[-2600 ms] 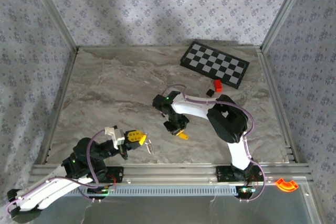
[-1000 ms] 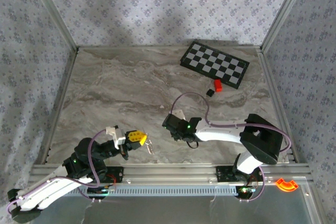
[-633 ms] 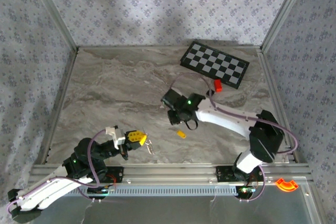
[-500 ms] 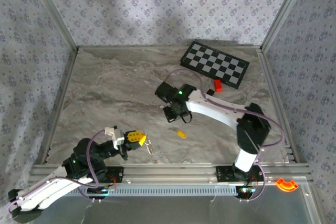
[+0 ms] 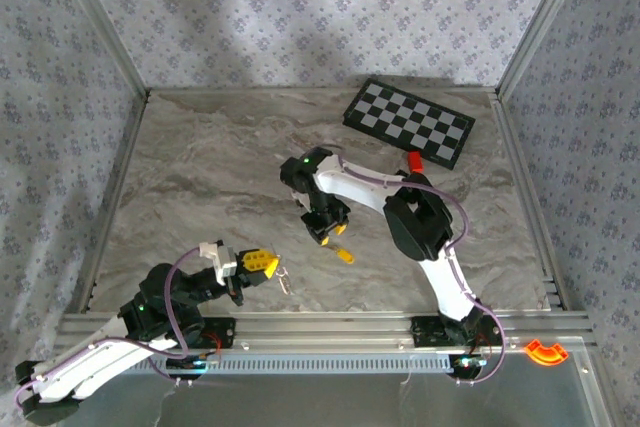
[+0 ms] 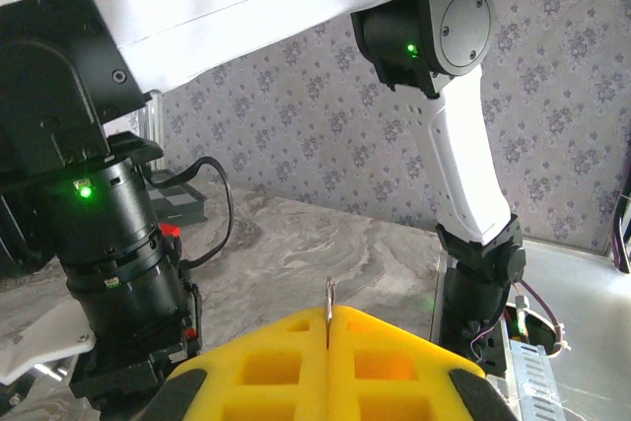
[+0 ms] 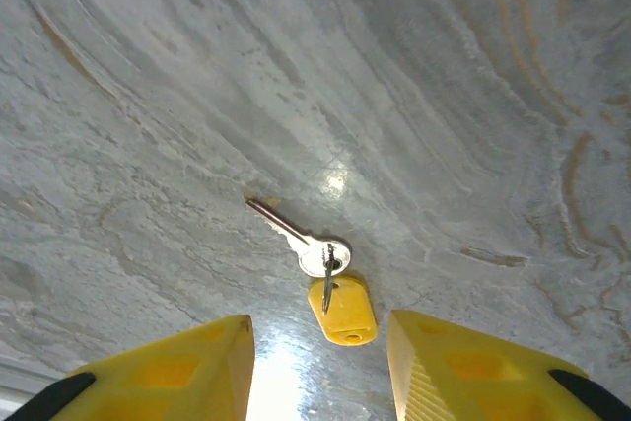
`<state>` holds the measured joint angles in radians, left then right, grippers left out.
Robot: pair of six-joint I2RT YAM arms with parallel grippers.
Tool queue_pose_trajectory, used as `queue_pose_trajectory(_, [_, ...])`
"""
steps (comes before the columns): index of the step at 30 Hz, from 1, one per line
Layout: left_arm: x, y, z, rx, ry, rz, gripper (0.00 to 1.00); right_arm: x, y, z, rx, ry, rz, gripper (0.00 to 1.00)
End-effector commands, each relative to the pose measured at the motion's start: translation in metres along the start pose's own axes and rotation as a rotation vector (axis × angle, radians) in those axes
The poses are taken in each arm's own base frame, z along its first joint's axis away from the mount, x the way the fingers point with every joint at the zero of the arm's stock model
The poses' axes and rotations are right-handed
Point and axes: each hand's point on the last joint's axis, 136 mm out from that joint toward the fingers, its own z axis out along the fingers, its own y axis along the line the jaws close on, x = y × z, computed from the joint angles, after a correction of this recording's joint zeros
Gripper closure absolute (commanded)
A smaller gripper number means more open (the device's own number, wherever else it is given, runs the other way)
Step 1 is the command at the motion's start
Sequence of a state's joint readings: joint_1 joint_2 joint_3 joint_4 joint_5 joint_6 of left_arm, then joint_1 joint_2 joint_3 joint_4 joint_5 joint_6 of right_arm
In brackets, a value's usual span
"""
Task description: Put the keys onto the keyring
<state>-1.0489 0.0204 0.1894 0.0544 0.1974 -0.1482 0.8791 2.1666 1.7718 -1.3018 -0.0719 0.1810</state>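
A grey marbled worktop (image 5: 220, 177) lies inside flower-papered walls (image 5: 300, 17), with a metal rail (image 5: 320, 325) along its near edge. The key (image 7: 296, 237) lies flat on the stone near the middle, joined at its head to a yellow tag (image 7: 341, 308). The right jaws hang just above it, standing apart, with the key ahead of the gap between them. The left jaws are pressed together on the keyring (image 6: 329, 308), of which we see a thin edge rising from the seam of the yellow pads, well above the worktop and close to the near rail. We think the main risk is the flat key. The stone is smooth and shiny, so the jaws may skid over the key or push it aside, or they may catch the tag and leave the key dangling and turning. The keyring is pinched by very little metal and could twist when the key presses on it. We cannot tell from here where its opening sits. There is wide bare worktop to the left and towards the far wall. The checkerboard (image 5: 408, 134) and the red block (image 5: 414, 163) are well apart from the key, though the right arm's elbow passes near them. The two arms would meet close to the near rail, where room is tight.
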Motion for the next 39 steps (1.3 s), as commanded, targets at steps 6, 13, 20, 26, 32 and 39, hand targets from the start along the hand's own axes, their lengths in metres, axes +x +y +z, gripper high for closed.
queue_pose_trajectory(6, [-0.024,-0.007,-0.004,0.027,-0.072,0.004,1.00,0.010,-0.001,0.016,-0.005,0.103,-0.048,0.60])
queue_pose_trajectory(13, [-0.025,-0.007,-0.004,0.028,-0.079,0.003,1.00,0.009,-0.003,0.029,0.006,0.119,-0.054,0.62])
queue_pose_trajectory(20, [-0.023,-0.007,-0.004,0.027,-0.077,-0.001,1.00,0.006,-0.006,0.034,0.015,0.131,-0.066,0.69])
queue_pose_trajectory(26, [-0.023,-0.005,-0.004,0.018,-0.077,-0.003,1.00,0.013,-0.009,0.035,0.025,0.145,-0.069,0.73])
queue_pose_trajectory(32, [-0.022,-0.005,-0.003,0.017,-0.076,-0.005,1.00,0.014,-0.012,0.035,0.038,0.146,-0.076,0.76])
queue_pose_trajectory(39, [-0.022,-0.004,-0.003,0.014,-0.077,-0.007,1.00,0.011,-0.014,0.031,0.052,0.121,-0.075,0.84])
